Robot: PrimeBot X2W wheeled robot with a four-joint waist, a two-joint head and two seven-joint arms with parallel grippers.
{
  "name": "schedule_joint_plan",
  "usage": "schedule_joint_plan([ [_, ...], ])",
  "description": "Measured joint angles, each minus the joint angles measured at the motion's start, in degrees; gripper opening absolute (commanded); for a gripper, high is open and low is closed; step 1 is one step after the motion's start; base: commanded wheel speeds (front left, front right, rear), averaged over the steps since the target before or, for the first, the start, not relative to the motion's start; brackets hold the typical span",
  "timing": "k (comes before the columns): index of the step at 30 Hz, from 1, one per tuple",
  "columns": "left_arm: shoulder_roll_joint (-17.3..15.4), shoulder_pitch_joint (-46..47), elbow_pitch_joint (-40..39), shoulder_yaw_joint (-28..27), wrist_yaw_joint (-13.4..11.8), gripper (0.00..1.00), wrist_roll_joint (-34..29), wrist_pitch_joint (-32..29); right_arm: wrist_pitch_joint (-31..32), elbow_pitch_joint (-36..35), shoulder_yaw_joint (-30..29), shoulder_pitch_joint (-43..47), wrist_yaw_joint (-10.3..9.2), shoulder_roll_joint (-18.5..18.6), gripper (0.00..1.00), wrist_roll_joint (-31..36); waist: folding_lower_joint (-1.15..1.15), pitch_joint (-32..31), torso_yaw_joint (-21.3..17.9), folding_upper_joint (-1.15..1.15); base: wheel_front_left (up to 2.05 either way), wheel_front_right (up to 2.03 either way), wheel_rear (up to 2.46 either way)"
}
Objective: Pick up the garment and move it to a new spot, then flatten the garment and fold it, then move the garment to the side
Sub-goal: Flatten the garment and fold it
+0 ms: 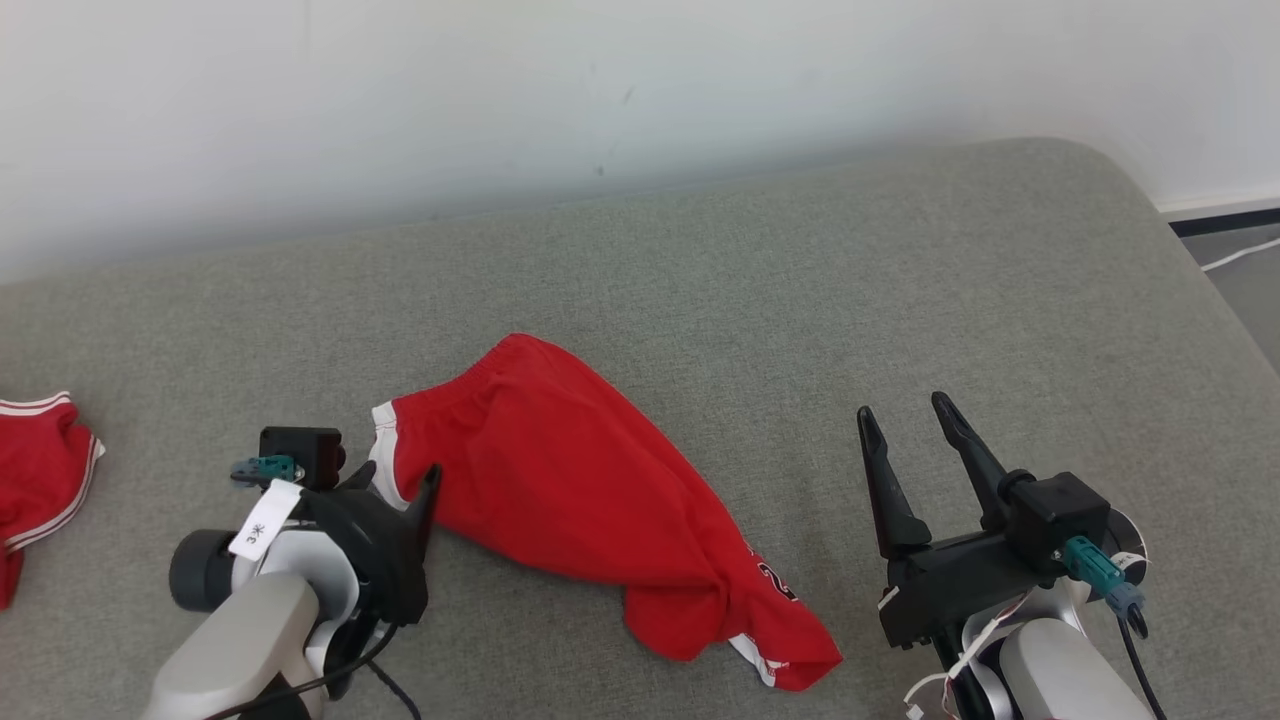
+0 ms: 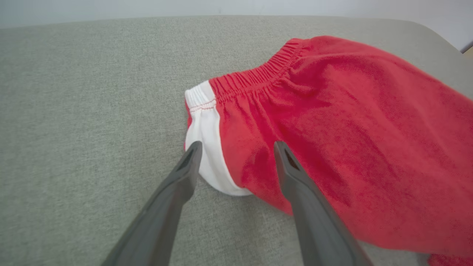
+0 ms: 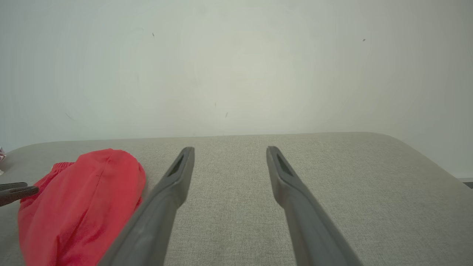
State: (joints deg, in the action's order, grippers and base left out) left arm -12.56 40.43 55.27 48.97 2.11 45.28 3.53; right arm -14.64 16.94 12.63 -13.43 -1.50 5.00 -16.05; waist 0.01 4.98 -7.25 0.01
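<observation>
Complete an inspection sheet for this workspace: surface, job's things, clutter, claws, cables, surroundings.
Surface: grey fabric pad.
Job's things: red shorts, rumpled, unfolded, between the claws.
Clutter: second red garment, white-trimmed, at the left edge.
Claws: left claw open, fingers straddling the shorts' white-striped waistband corner; right claw open over bare pad, apart from the shorts.
Cables: black cable below the left arm; white cable on the floor.
Surroundings: white wall behind; floor at the right.

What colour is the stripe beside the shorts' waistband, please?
White stripe, clearest in the left wrist view.
</observation>
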Motion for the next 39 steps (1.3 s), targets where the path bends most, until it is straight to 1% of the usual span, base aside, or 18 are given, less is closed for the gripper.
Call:
schedule_joint_plan([
  [4,0.0,0.0,2.3,0.0,0.0,1.00,0.1,-0.7,0.0,0.0,0.1,0.0,0.08,0.0,1.00,0.0,0.00,0.4,-0.4,0.00,0.00,0.00,0.00],
  [5,0.0,0.0,3.1,-0.1,0.0,0.46,0.2,-1.0,0.0,0.0,0.1,0.0,0.08,0.0,1.00,0.0,0.00,0.5,-0.5,0.00,0.00,0.00,0.00],
  [6,0.2,0.0,4.0,-0.4,0.2,0.25,0.7,-1.0,0.0,-0.1,0.0,0.0,0.08,0.0,1.00,0.1,0.00,0.7,-0.7,0.00,0.00,0.00,0.00],
  [7,0.2,0.0,4.0,-0.4,0.2,0.00,0.7,-1.0,0.0,-0.1,0.0,0.0,0.08,0.0,1.00,0.1,0.00,0.7,-0.7,0.00,0.00,0.00,0.00],
  [9,0.8,0.0,4.6,-0.4,0.9,0.00,1.3,-1.0,0.0,-0.2,-0.2,0.0,0.07,0.2,1.00,0.2,0.00,0.9,-0.6,0.00,0.00,0.00,0.00],
  [13,3.5,0.1,4.9,-1.2,1.5,0.00,2.6,-0.8,0.0,-0.2,-0.6,0.1,0.05,0.3,1.00,0.2,0.00,1.0,0.2,0.00,0.00,0.00,0.00],
  [23,7.0,-0.1,4.6,-0.3,2.5,0.00,2.6,3.0,0.0,1.4,-0.1,0.1,0.08,-0.1,1.00,0.2,-0.01,-0.3,2.8,0.00,0.00,0.00,0.00],
  [27,7.3,-0.9,3.7,-0.2,2.5,0.00,2.5,5.1,0.0,1.9,0.1,0.2,0.10,-0.3,1.00,0.2,-0.01,-1.5,3.5,0.00,0.00,0.00,0.00],
  [32,7.2,-5.2,2.9,0.4,2.3,0.00,1.9,7.7,0.0,2.4,0.2,1.1,0.34,-0.5,1.00,0.1,-0.01,-3.0,4.2,-0.01,0.00,0.00,0.00],
  [37,7.1,-9.0,1.6,0.4,0.9,0.00,1.9,8.7,0.0,2.6,0.2,2.5,0.32,-0.7,1.00,0.0,-0.01,-3.9,4.7,0.00,0.00,0.00,0.00],
  [39,7.3,-9.7,1.1,0.5,0.8,0.00,1.9,8.7,0.0,2.6,0.0,2.7,0.25,-0.8,1.00,-0.1,-0.01,-4.1,5.0,0.00,0.00,0.00,0.00],
])
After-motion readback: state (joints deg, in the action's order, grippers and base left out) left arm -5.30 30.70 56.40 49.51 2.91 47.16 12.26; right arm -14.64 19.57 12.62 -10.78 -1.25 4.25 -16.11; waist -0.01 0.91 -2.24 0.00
